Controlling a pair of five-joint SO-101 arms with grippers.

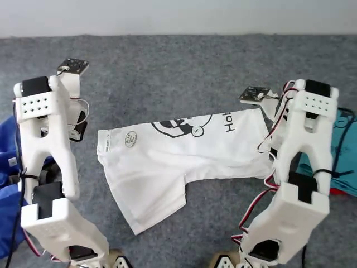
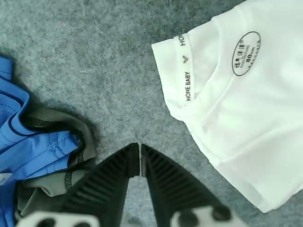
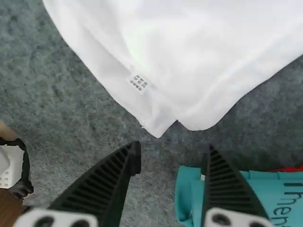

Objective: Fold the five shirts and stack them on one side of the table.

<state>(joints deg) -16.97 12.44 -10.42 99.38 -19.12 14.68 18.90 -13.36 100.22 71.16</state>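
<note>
Left jaws are closed, empty, near the white shirt [image 1: 189, 153] collar [image 2: 185, 71]; right jaws gape empty before its hem [image 3: 158, 125]: we should pinch both edges fully.

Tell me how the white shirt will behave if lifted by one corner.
The white shirt will likely hang limp; it lies flat with soft folds. Probably light, as the cloth looks thin. Pushed, it would likely bunch on the grey carpet.
</note>
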